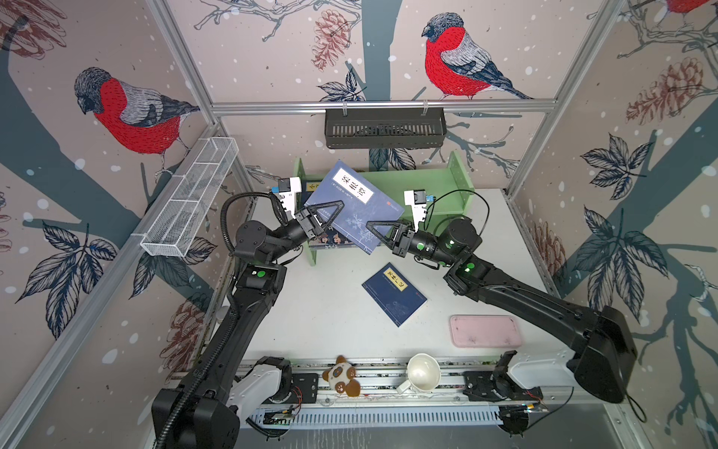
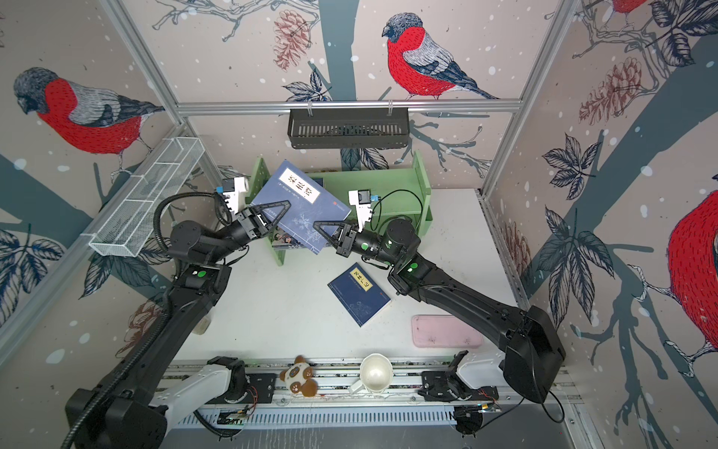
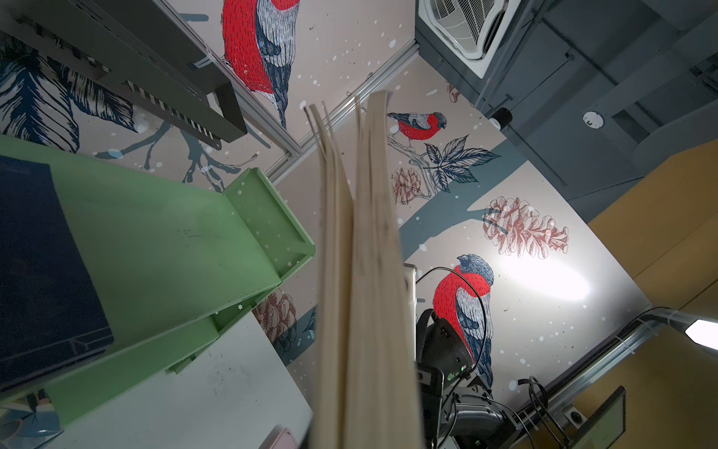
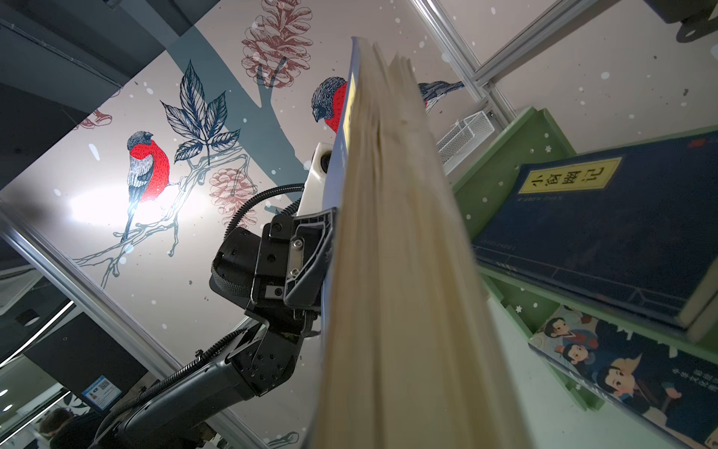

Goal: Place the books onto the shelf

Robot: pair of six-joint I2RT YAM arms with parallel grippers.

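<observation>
Matte white tabletop point(image 1: 330, 318), flat-panelled green shelf point(image 1: 460, 179), left gripper point(image 1: 337, 206) and right gripper point(image 1: 371, 227) pinching 1 thin navy paperback point(image 1: 355, 212).

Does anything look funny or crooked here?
Yes. A blue book hangs tilted in the air above the green shelf, pinched by the left gripper and the right gripper. Another navy book lies crooked on the table.

4 books point(image 1: 349, 202) point(image 1: 394, 293) point(image 4: 602, 233) point(image 4: 629, 373), 2 baskets point(image 1: 384, 128) point(image 1: 190, 202), 1 shelf point(image 1: 423, 182), 1 tray point(image 1: 485, 330), 1 mug point(image 1: 423, 371).
</observation>
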